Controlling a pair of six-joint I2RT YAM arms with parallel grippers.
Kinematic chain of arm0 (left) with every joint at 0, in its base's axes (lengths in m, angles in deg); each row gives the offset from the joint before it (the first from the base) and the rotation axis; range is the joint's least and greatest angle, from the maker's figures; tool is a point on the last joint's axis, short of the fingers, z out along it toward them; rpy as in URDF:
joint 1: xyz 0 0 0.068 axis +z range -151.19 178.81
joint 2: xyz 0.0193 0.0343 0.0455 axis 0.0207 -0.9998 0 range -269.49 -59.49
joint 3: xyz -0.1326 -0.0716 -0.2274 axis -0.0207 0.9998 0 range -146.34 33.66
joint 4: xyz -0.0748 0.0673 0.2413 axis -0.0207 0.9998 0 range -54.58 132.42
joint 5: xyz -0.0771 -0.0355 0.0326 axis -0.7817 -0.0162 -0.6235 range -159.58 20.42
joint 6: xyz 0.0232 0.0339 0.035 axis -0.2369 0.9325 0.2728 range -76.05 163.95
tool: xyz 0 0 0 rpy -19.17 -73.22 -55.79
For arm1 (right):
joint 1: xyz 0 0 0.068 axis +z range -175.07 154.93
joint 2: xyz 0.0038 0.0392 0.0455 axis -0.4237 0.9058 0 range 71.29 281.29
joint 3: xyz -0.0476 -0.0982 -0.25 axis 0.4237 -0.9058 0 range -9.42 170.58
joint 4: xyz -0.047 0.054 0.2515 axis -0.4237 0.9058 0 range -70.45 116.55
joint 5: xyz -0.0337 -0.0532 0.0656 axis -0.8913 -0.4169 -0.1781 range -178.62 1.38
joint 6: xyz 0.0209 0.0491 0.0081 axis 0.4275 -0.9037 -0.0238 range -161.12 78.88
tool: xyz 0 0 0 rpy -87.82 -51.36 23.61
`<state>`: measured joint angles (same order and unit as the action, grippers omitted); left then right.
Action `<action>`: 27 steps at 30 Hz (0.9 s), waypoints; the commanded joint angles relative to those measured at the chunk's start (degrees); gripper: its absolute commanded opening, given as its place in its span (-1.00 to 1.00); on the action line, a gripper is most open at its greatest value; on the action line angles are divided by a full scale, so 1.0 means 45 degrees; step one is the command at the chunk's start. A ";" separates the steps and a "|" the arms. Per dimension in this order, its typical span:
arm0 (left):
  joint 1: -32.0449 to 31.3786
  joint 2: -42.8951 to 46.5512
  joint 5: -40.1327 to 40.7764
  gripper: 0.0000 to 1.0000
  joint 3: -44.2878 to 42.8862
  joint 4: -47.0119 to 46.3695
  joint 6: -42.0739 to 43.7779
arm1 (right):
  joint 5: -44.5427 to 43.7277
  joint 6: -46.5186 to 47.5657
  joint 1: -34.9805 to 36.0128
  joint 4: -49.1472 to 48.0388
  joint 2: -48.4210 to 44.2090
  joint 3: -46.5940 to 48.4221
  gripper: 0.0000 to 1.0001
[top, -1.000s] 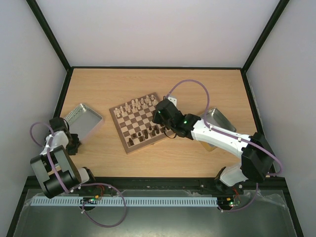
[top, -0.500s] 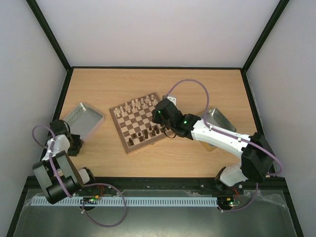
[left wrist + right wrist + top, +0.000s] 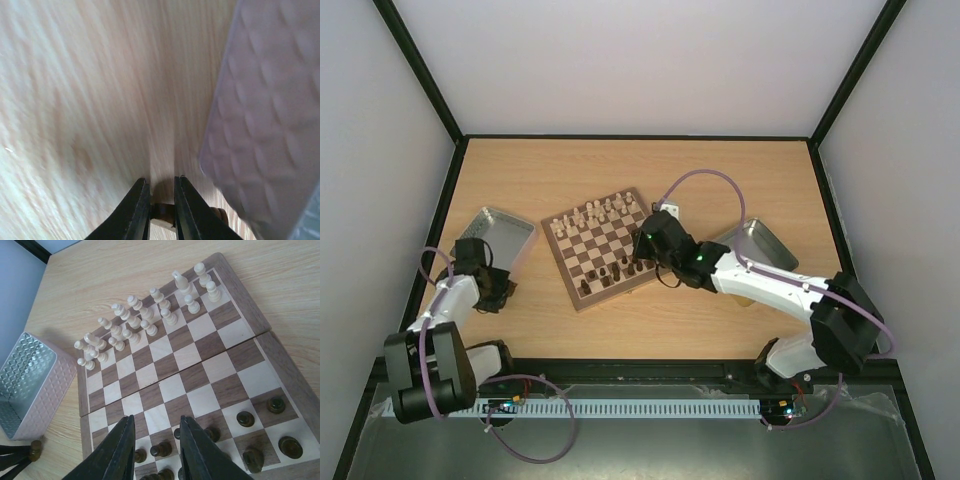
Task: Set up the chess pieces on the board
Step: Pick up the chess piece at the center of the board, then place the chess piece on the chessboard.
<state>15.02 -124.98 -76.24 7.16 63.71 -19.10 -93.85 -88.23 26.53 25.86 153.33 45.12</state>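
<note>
The board (image 3: 597, 251) lies mid-table. Cream chess pieces (image 3: 596, 212) line its far side and dark brown pieces (image 3: 617, 270) stand along its near side. My right gripper (image 3: 650, 262) hovers open over the dark rows; in the right wrist view its fingers (image 3: 156, 418) straddle dark pieces (image 3: 190, 356), with cream pieces (image 3: 141, 316) beyond and more dark ones (image 3: 245, 418) beside them. My left gripper (image 3: 496, 291) is low over the table just in front of the left tray. In the left wrist view it (image 3: 161, 181) is shut on a dark brown chess piece (image 3: 163, 214).
A silver embossed metal tray (image 3: 498, 236) sits left of the board, its wall (image 3: 270, 125) close on the right of my left fingers. A second silver tray (image 3: 752, 241) lies right of the board, partly under my right arm. Black frame rails edge the table.
My left arm has swung right, from the table's left edge to the tray's near corner, and its blurred view shows it still moving. My right gripper drew back slightly toward the board's near side.
</note>
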 commanded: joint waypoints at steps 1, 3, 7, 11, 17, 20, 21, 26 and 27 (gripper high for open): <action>-0.1238 -0.0515 -0.0211 -0.65 0.0179 0.0748 -0.0961 | -0.0438 0.0453 -0.0058 -0.0902 -0.0706 -0.0438 -0.50; -0.1636 -0.0667 0.0094 -0.64 -0.0033 0.0871 -0.1111 | -0.0503 0.0540 -0.0041 -0.1038 -0.0848 -0.0579 -0.50; -0.2350 -0.0876 0.0430 -0.62 -0.0402 0.0976 -0.1057 | -0.0666 0.0713 -0.0055 -0.1139 -0.1029 -0.0817 -0.50; -0.3181 -0.0854 0.0869 -0.63 -0.0614 0.1240 -0.1243 | -0.0732 0.0891 -0.0053 -0.1171 -0.1082 -0.0922 -0.50; -0.4239 -0.0273 0.1484 -0.71 -0.0682 0.1296 -0.1239 | 0.0846 0.1605 -0.0042 -0.1593 -0.0953 -0.0994 -0.45; -0.4509 0.0074 0.1479 -0.73 -0.0722 0.1196 -0.0832 | 0.3289 0.2310 -0.0057 -0.2130 -0.0521 -0.0880 -0.41; -0.4557 0.0154 0.1479 -0.73 -0.0733 0.1193 -0.0677 | 0.4085 0.2325 -0.0051 -0.2191 -0.0265 -0.0740 -0.38; -0.4815 0.0258 0.1531 -0.71 -0.0939 0.1217 0.0202 | 0.5680 0.3155 0.0426 -0.1766 0.1106 0.0419 -0.25; -0.4857 0.0257 0.1442 -0.70 -0.0997 0.1184 0.0410 | 0.5700 0.3188 0.0578 -0.1615 0.1461 0.0699 -0.23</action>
<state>-6.12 -124.48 -70.42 4.56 67.60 -21.24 -75.19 -77.56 26.96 17.99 155.47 43.33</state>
